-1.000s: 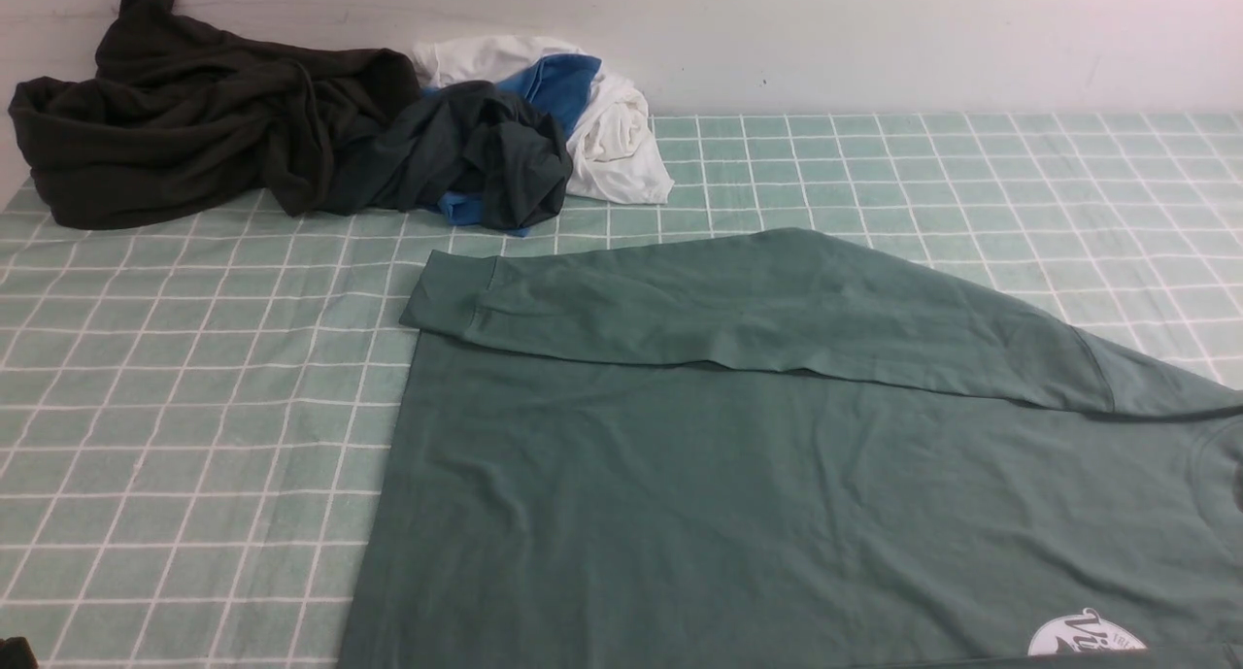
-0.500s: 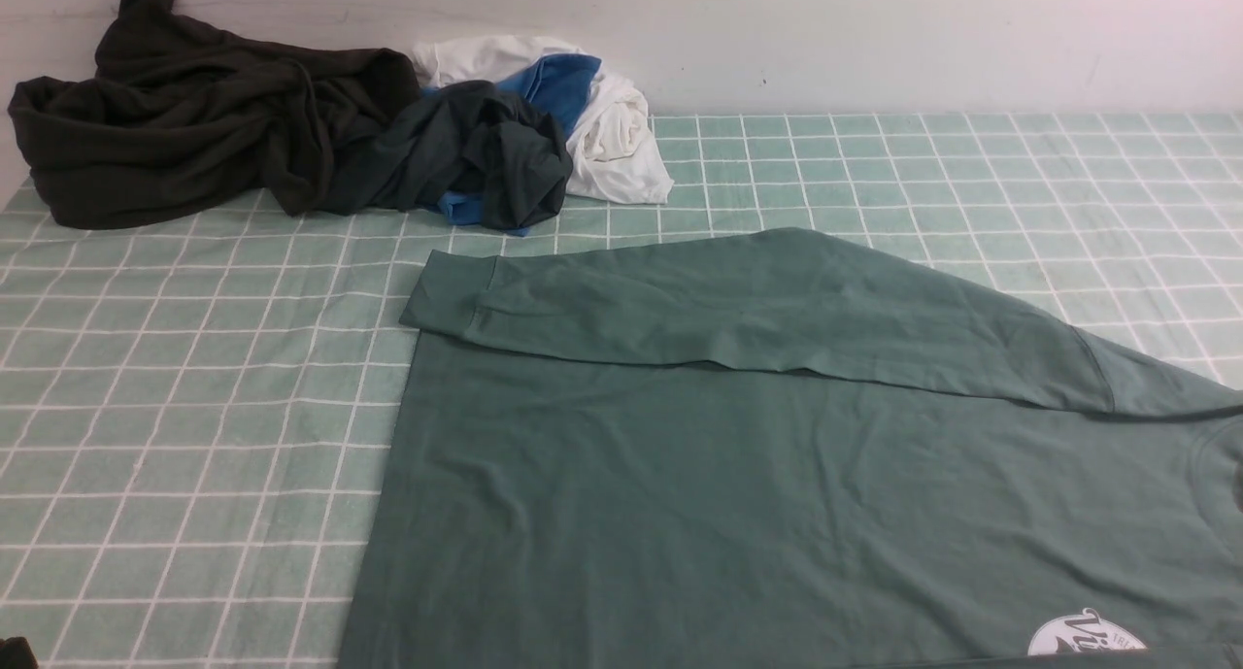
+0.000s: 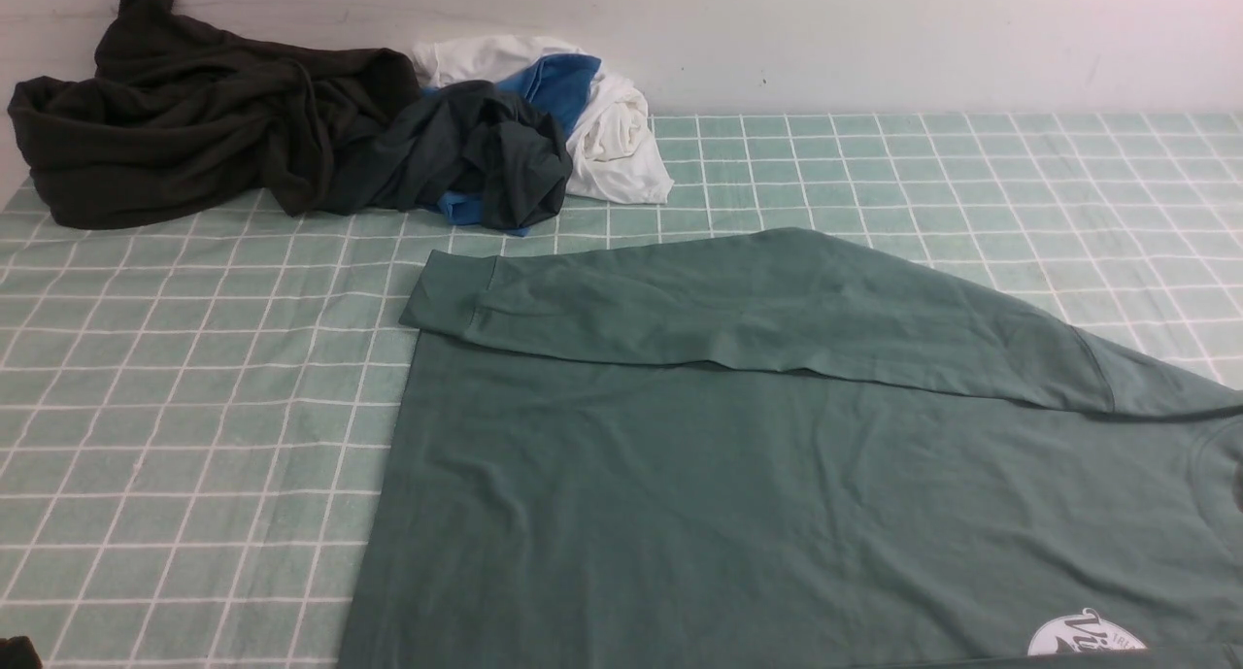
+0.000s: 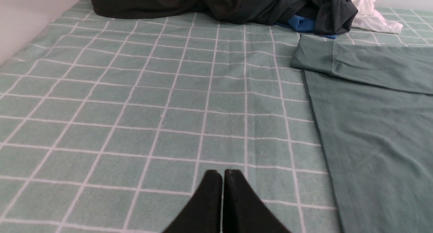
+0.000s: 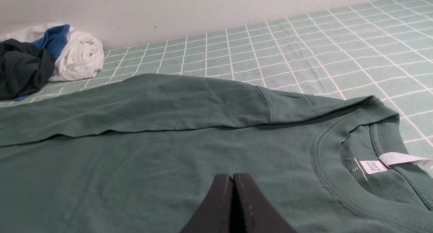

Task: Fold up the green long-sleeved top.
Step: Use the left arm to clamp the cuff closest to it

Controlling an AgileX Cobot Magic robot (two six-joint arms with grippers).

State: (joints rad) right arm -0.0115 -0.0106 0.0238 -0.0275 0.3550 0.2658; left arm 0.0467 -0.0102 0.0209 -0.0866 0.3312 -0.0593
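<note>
Left tool (image 4: pixel 222 172) & right tool (image 5: pixel 232 175) both clenched, empty, low over the cloth. Flat at centre-right on green checked cloth worktop (image 3: pixel 194 407) lies large sage-green cotton jersey long-sleeved top (image 3: pixel 777 494), far sleeve (image 3: pixel 738 310) laid across body. Prob. light, limp, no stiffness, drapes. Best pinch pts: hem edge (image 3: pixel 384 475) at left, shoulder by collar (image 5: pixel 338 148) at right.

Clothes heap (image 3: pixel 291 135) (dark, white, blue)
</note>
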